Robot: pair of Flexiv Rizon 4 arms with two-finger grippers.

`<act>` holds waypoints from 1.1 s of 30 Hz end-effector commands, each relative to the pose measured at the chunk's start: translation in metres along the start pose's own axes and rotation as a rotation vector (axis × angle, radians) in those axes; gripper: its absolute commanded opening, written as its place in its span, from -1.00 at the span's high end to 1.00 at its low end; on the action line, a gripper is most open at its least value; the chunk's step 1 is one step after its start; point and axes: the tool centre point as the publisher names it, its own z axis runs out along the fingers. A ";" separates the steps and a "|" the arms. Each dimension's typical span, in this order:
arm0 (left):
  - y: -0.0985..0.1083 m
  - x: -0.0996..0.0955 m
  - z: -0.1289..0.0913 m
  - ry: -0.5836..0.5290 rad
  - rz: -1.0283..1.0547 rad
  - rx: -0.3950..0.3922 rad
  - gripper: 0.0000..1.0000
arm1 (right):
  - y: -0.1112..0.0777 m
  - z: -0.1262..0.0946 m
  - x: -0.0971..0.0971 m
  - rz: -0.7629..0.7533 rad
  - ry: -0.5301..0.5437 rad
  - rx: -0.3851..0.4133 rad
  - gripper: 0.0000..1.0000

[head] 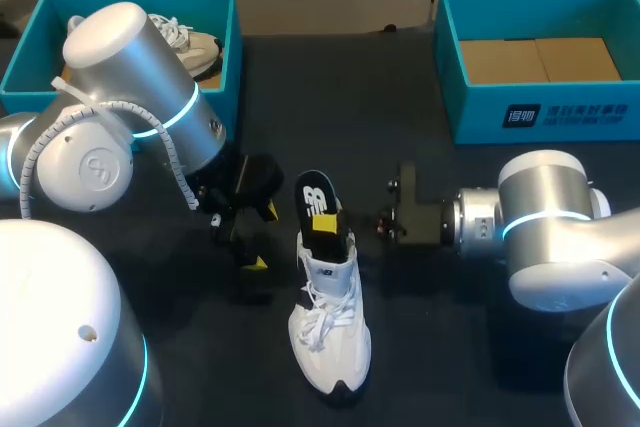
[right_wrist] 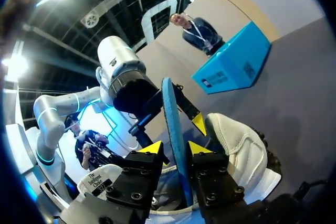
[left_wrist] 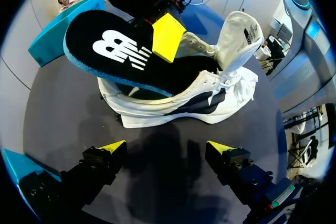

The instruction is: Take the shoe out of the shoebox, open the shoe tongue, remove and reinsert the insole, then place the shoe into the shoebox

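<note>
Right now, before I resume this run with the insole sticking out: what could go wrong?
1. The right gripper pinches the insole near its edge, so it may slip or buckle.
2. The shoe stands unheld, the left gripper open beside it; a tug may tip it.

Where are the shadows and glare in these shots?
Head view: bright sheen on the left arm's shell; the white shoe stands out against the dark table. Left wrist view: a shadow on the table ahead of the left gripper. Right wrist view: the insole in the right gripper is shaded, the tongue lighter.
</note>
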 end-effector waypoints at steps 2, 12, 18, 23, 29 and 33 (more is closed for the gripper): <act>0.000 0.001 0.000 -0.003 0.000 -0.001 -1.00 | 0.008 0.002 -0.001 -0.009 -0.002 0.006 0.47; 0.000 0.001 0.000 -0.003 0.000 -0.001 -1.00 | 0.011 0.004 -0.010 0.004 -0.005 0.012 1.00; 0.000 0.001 0.000 -0.003 0.000 -0.001 -1.00 | 0.003 0.001 -0.014 0.025 -0.014 0.005 1.00; 0.000 0.001 0.000 -0.003 0.000 -0.001 -1.00 | -0.007 -0.002 -0.013 0.048 -0.026 0.001 1.00; 0.000 0.001 0.000 -0.003 0.000 -0.001 -1.00 | -0.017 -0.003 -0.012 0.071 -0.042 0.009 1.00; 0.000 0.001 0.000 -0.003 0.000 -0.001 -1.00 | -0.021 -0.003 -0.011 0.084 -0.052 0.017 1.00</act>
